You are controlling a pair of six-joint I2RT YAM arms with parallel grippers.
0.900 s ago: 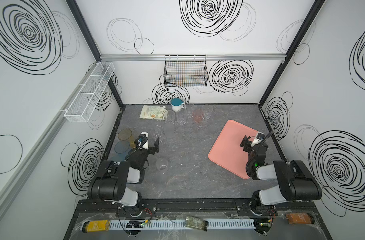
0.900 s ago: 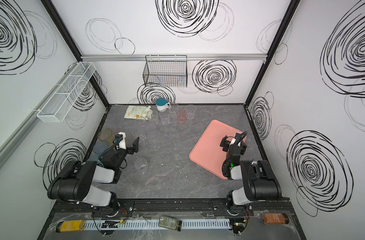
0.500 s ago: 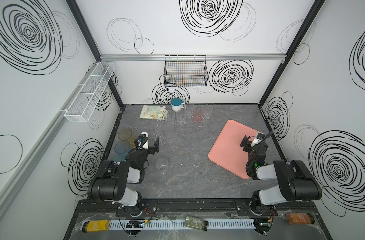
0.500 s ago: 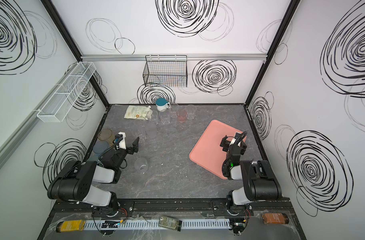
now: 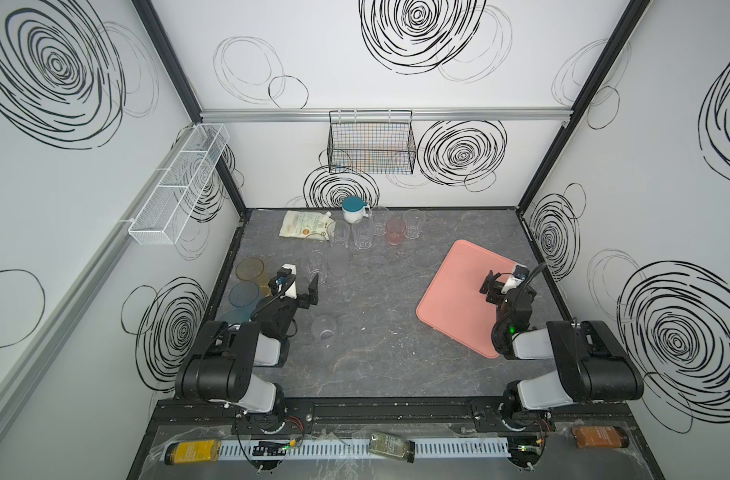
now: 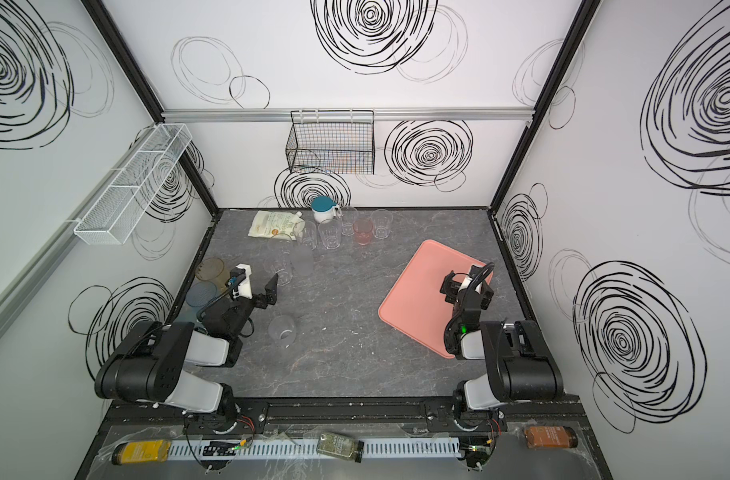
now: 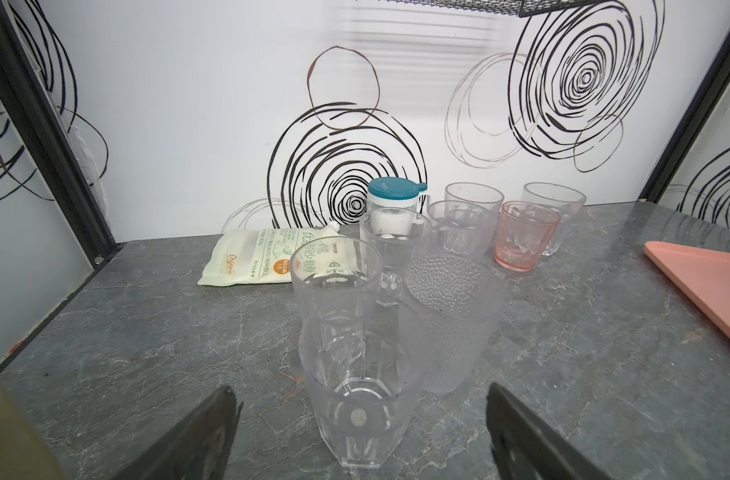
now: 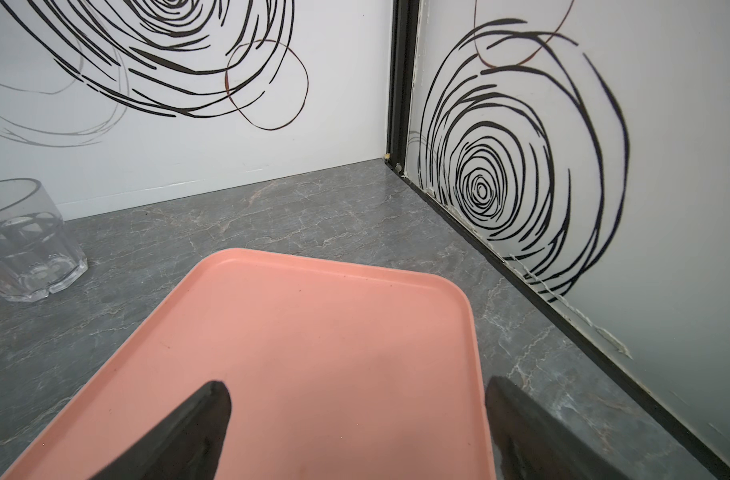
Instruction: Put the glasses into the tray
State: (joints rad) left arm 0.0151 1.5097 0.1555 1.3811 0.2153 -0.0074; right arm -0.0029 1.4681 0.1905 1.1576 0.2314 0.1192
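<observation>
The right pincer [image 8: 357, 386] hangs open above the tray [image 8: 313, 299]. Well left of the tray, the left pincer [image 7: 361, 392] gapes, a clear glass [image 7: 359, 428] seemingly just between its tips. Other glasses [image 5: 362, 235] stand on the counter [image 5: 388, 336].

We see a grey marbled tabletop [image 5: 396, 357]. On its right side lies the tray [image 5: 458, 299], flat and turned askew to the edges. Along the far edge, from the left, a pale pouch [image 5: 307, 224] lies flat, a white mug [image 5: 352, 210] with a teal lid stands beside it, then clear glasses [image 5: 362, 233] and a pink glass [image 5: 395, 232], all upright. A frosted glass [image 5: 339, 262] stands just nearer. At the left edge stand an amber glass [image 5: 251, 271] and a blue glass [image 5: 243, 295]. A lone clear glass [image 5: 324, 328] stands near-left, apart from the rest.
</observation>
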